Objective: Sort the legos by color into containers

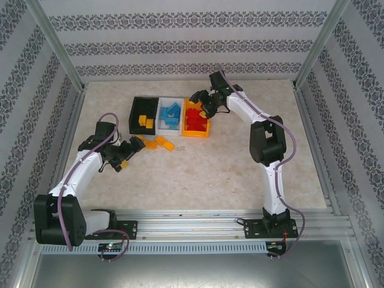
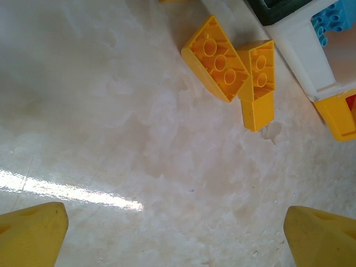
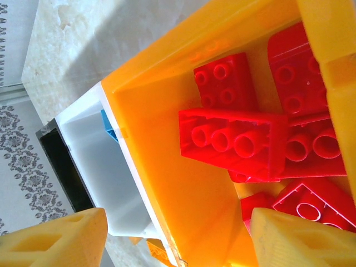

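- Hovering low over the desk (image 1: pixel 228 174), the left fingers (image 2: pixel 33 233) are spread wide with nothing between them
- Two loose yellow legos (image 2: pixel 217 58) lie on the desk ahead of those fingers, a wedge-shaped one touching a taller block, just beside the corner of the white bin (image 2: pixel 306 50)
- The right fingers (image 3: pixel 55 239) hang over the orange bin (image 3: pixel 161 144), apart and pinching nothing, with the red legos (image 3: pixel 233 139) heaped in the bin below them
- The three bins sit joined in a row toward the back of the desk, left of centre: the black bin (image 1: pixel 144 99) holds a few yellow pieces, the white one the light blue legos (image 1: pixel 171 114), the orange one the red
- From where I stand the reds and blues look sorted, and a handful of yellow bricks on the desk in front of the black and white bins is what is left
- The step in hand seems to be the left arm's pick of a yellow brick, and it would go best one brick at a time
- The taller block has flat sides, so the fingers should straddle those and come straight down; the wedge's sloped face could squirt out of a pinch
- Closing should be slow, since the two bricks touch and one may be nudged against the white bin's wall
- The right arm would do well to lift straight up, so no finger catches the orange rim and drags the whole row
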You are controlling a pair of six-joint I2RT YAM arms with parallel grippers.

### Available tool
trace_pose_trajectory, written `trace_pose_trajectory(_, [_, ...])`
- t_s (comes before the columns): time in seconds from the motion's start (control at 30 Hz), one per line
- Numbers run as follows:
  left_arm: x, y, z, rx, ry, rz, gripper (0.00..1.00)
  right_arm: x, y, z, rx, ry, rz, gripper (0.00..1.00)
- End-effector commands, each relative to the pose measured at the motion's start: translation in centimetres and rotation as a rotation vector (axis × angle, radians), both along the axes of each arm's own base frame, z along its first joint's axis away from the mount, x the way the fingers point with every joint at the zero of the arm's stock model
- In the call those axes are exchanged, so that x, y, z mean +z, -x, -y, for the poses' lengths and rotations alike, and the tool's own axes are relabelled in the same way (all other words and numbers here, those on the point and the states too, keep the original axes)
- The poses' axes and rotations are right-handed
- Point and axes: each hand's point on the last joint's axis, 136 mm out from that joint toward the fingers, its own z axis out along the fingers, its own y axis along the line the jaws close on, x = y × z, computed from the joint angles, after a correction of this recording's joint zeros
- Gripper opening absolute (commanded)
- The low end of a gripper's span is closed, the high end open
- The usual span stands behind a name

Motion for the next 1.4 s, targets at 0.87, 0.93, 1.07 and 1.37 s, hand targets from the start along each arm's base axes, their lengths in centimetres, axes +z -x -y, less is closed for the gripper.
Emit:
trace_pose_trajectory(0.87, [-2.8, -9.5, -3.4, -0.108, -0.222, -0.066, 0.79, 6.5, 11.7, 1.9, 0.253, 0.172, 0.138, 0.64])
trace_pose_trajectory(0.93, [-3.5, -10.0, -3.4, -0.117, -0.228, -0.079, 0.79, 6.5, 12.0, 2.1, 0.25, 0.175, 0.138, 0.64])
trace_pose_trajectory(1.07, [-4.9, -10.7, -3.5, -0.123, -0.231, -0.101, 0.79, 6.3, 12.7, 2.5, 0.241, 0.18, 0.123, 0.64])
trace_pose_trajectory(1.37, [-7.1, -12.0, -3.0, -0.128, -0.228, -0.123, 0.78, 6.0, 13.8, 2.9, 0.239, 0.197, 0.103, 0.64])
